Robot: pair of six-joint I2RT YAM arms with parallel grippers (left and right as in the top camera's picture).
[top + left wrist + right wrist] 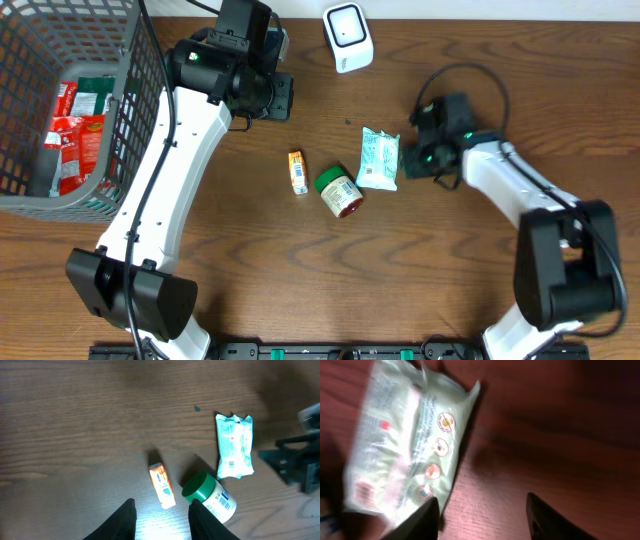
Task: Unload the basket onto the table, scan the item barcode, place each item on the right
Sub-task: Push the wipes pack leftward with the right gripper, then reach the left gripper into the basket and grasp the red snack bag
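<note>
— Fingers [547,520] on the right gripper [482,510]: what have they got?

— Nothing. They stand apart over bare wood. The pale green packet [405,445] lies flat on the table [580,425] at the left of that view, just beside the near finger. That picture is blurred, so I can't rule out a light touch.

— And the left gripper [160,517]?

— Partly open and empty, hanging above the orange box [162,487] and the green-lidded jar [207,495].

— So how far along?

— Early for these three, I'd judge. Overhead, the packet, box and jar all lie mid-frame, well apart from the white scanner [347,37] at top centre. Nothing is lifted or shown to it. The basket [125,60] at upper left holds red packets [75,125], perhaps ones already done. A pick-up, a carry to the scanner and turning the barcode toward it remain.
</note>
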